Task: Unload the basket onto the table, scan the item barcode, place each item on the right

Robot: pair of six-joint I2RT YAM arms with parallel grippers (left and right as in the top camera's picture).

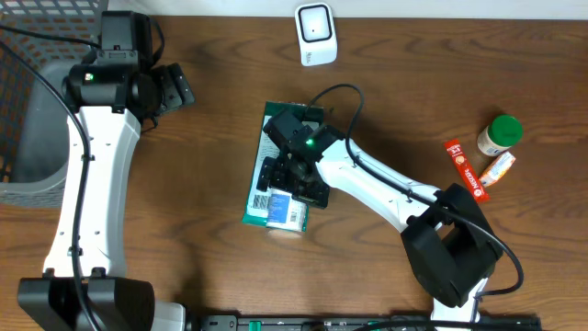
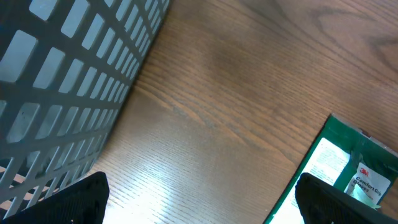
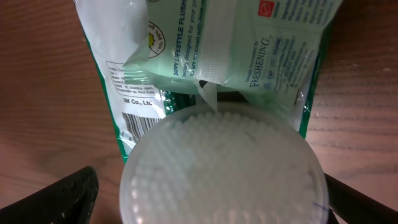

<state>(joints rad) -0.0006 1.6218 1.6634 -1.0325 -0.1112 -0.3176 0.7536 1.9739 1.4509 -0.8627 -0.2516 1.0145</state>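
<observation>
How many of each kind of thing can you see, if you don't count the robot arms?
Packets: 3 (green package, pale green packet, red packet)
Small containers: 3 (green-lidded jar, orange-and-white container, white-lidded container)
Scanners: 1 (white scanner)
Baskets: 1 (grey mesh basket)
Total: 8

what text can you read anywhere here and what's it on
"FRESHENING": pale green packet
"LIFESTYLE FLUSH", cut off: same packet
"3M Co.,": by the green package's barcode
"3M", "Comfort Gri", cut off: same package, left wrist view
Red packet, green-capped bottle: too small to read
</observation>
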